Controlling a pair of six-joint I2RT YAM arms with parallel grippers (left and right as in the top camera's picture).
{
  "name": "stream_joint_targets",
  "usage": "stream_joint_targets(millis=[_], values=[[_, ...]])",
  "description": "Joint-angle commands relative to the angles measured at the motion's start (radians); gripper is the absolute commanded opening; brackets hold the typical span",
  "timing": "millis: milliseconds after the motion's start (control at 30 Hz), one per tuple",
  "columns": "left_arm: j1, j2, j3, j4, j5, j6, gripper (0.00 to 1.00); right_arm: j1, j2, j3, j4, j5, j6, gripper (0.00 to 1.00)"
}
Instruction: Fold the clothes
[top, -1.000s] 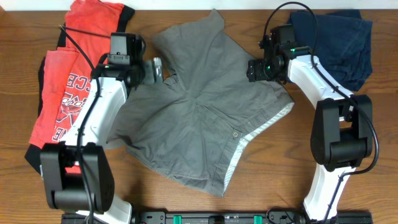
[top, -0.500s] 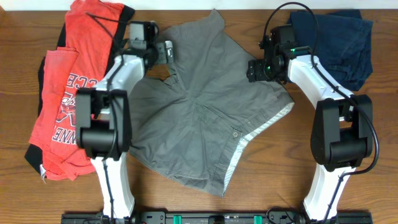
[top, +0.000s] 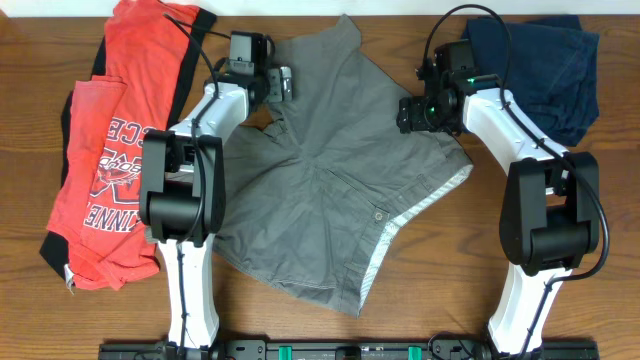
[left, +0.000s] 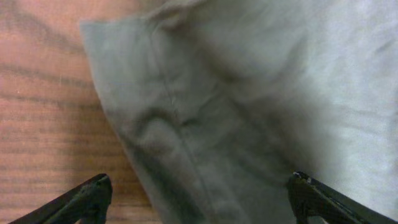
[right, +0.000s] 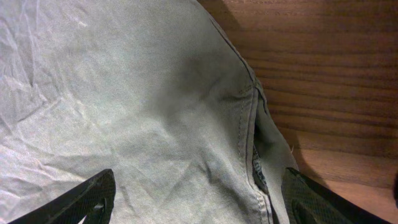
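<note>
Grey-khaki shorts (top: 330, 170) lie spread flat mid-desk (top: 600, 300), one leg hem near the far edge. They sit between the red T-shirt (top: 110, 140) at the left edge and the navy garment (top: 545, 70) in the far right corner. Left end effector (top: 282, 82) is released, jaws wide over the far-left hem. Right end effector (top: 408, 112) is released too, over the right edge by the pocket seam. Step looks like choosing grasp points: go low, pinch both layers at the edge, lift evenly so the fold lands square.

I see wood table (top: 30, 60): grey-khaki shorts (top: 330, 190) spread flat at centre, red T-shirt (top: 110, 150) at 9 o'clock, navy garment (top: 550, 70) at 2 o'clock.
</note>
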Motion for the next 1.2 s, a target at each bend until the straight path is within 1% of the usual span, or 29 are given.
stream_joint_targets(millis=[0,133,267,333,400,467,533,567,633,700,733,833,867,967,1000,1033,1133,1167], values=[[-0.013,0.007,0.018,-0.01,-0.069,-0.003,0.86,0.009,0.011,0.018,-0.001,-0.007,0.015,0.84],[-0.022,0.007,0.018,-0.025,-0.084,-0.003,0.7,0.009,0.011,0.018,-0.004,-0.007,0.015,0.84],[-0.024,0.008,0.018,-0.037,-0.084,-0.003,0.45,0.009,0.011,0.018,-0.008,-0.007,0.015,0.85],[-0.024,0.008,0.016,-0.045,-0.083,0.004,0.38,0.009,0.011,0.018,-0.008,-0.007,0.015,0.85],[-0.024,0.009,0.016,-0.053,-0.084,0.005,0.35,0.009,0.011,0.018,-0.009,-0.007,0.015,0.85],[-0.023,0.009,0.014,-0.059,-0.084,0.01,0.26,0.009,0.011,0.018,-0.011,-0.007,0.015,0.85],[-0.018,0.009,0.014,-0.075,-0.113,0.011,0.13,0.009,0.011,0.018,-0.018,-0.007,0.015,0.85],[-0.014,0.008,0.014,-0.087,-0.131,0.011,0.11,0.009,0.011,0.018,-0.021,-0.007,0.015,0.85],[0.002,0.002,0.016,-0.15,-0.171,-0.005,0.1,0.009,0.011,0.018,-0.029,-0.006,0.015,0.85],[0.03,-0.011,0.017,-0.249,-0.177,-0.043,0.08,0.009,0.011,0.017,-0.034,-0.006,0.014,0.85],[0.048,-0.018,0.017,-0.307,-0.177,-0.07,0.06,0.009,0.011,0.017,-0.035,-0.006,0.011,0.85],[0.105,-0.031,0.017,-0.504,-0.169,-0.134,0.06,0.009,0.011,0.017,-0.031,-0.003,0.011,0.85],[0.127,-0.031,0.017,-0.58,-0.149,-0.133,0.06,0.009,0.011,0.017,-0.027,-0.003,0.011,0.85],[0.17,-0.031,0.017,-0.706,-0.127,-0.133,0.06,0.009,0.011,0.017,-0.018,-0.003,0.012,0.84],[0.182,-0.031,0.017,-0.739,-0.127,-0.132,0.15,0.009,0.011,0.017,-0.012,-0.003,0.015,0.83],[0.188,-0.031,0.017,-0.754,-0.127,-0.132,0.21,0.009,0.011,0.017,-0.011,-0.003,0.018,0.83],[0.2,-0.031,0.017,-0.791,-0.127,-0.132,0.32,0.009,0.011,0.017,-0.013,-0.009,0.033,0.8],[0.2,-0.032,0.017,-0.797,-0.127,-0.132,0.34,0.009,0.011,0.017,-0.015,-0.015,0.034,0.8]])
